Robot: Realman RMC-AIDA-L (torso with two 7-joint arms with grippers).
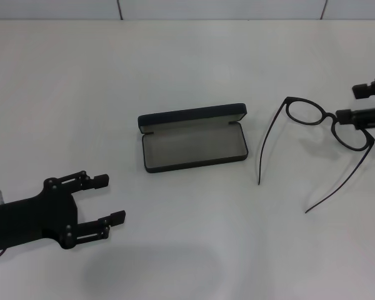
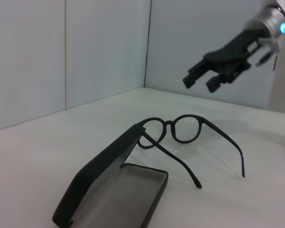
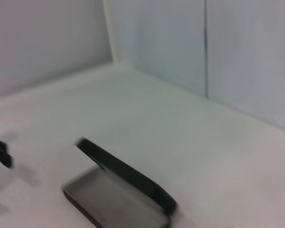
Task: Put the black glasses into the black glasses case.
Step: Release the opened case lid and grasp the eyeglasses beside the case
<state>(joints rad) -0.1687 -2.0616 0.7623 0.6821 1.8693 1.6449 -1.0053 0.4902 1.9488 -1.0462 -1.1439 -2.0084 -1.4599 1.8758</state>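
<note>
Right gripper (image 2: 217, 76), fingers open, is reaching for the glasses (image 1: 319, 119) on the table (image 1: 187, 62). Next: grab them, carry to the open case (image 1: 194, 147). Left gripper (image 1: 103, 206) idles, fingers wide.

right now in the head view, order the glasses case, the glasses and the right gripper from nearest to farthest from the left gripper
1. black glasses case, open at centre, nearest the left gripper.
2. black glasses, on the right side.
3. right gripper, at the right edge above the glasses.
</note>
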